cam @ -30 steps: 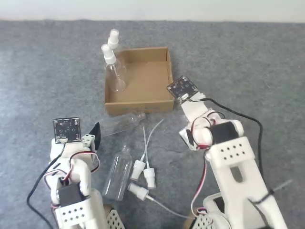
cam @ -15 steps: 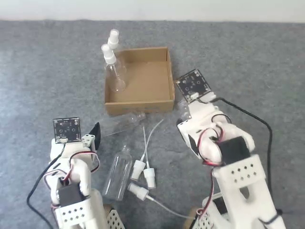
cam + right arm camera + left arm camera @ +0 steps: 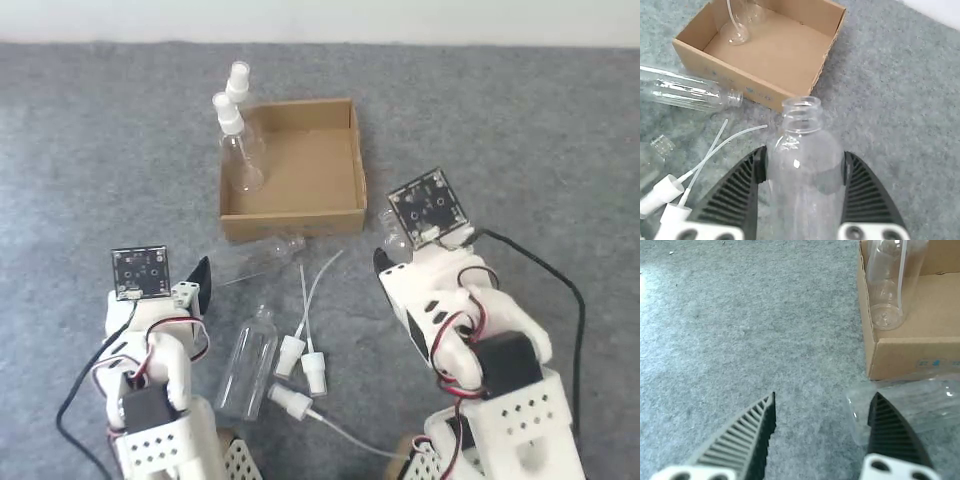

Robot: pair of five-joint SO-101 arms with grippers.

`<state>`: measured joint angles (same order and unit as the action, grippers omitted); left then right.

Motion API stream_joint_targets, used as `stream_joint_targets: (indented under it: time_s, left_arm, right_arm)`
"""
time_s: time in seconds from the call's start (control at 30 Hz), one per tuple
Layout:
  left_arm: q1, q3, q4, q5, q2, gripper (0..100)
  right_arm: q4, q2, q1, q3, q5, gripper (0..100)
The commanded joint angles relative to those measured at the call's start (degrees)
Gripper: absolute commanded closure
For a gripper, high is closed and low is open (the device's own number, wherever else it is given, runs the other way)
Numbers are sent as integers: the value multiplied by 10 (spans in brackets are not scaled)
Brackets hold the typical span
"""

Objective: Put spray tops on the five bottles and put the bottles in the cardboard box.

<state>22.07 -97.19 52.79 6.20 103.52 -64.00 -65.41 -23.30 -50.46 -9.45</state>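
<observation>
A: Bottle, uncapped, sits pinched in right end effector, neck outward, near cardboard box.
B: Left end effector spread over desk. Advice: hold grip steady; seat a spray top squarely on neck.

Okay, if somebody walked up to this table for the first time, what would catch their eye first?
Most striking is the right pincer clamped around a clear uncapped bottle, just off the near right corner of the cardboard box. Inside the box, two capped bottles stand along the left side. Between the arms, loose spray tops and a bare bottle lie on the grey carpet.
</observation>
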Motion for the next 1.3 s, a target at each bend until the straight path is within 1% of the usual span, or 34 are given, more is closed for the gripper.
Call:
stream_joint_targets:
  time_s: [0.0,0.23,0.43,0.53,0.6,0.77,1.0,1.1,1.27]
  left_arm:
    - [4,7,1,3,8,716]
    - [5,9,1,4,8,716]
    - [4,31,5,4,8,716]
    - [0,49,15,4,8,716]
    - [-7,68,27,11,8,716]
    - [-42,122,76,55,6,717]
    - [-81,223,167,108,2,717]
    - [-95,269,191,125,-42,717]
    - [-135,353,231,145,-184,718]
  right_arm:
    - [29,-46,1,-17,5,915]
    - [39,-123,8,-74,6,915]
    - [89,-160,64,-135,7,916]
    - [99,-171,87,-144,33,916]
    - [99,-175,102,-144,50,916]
    - [99,-177,137,-145,84,916]
    - [110,-174,168,-149,97,916]
    - [144,-175,176,-174,96,916]
    - [160,-172,176,-185,96,916]
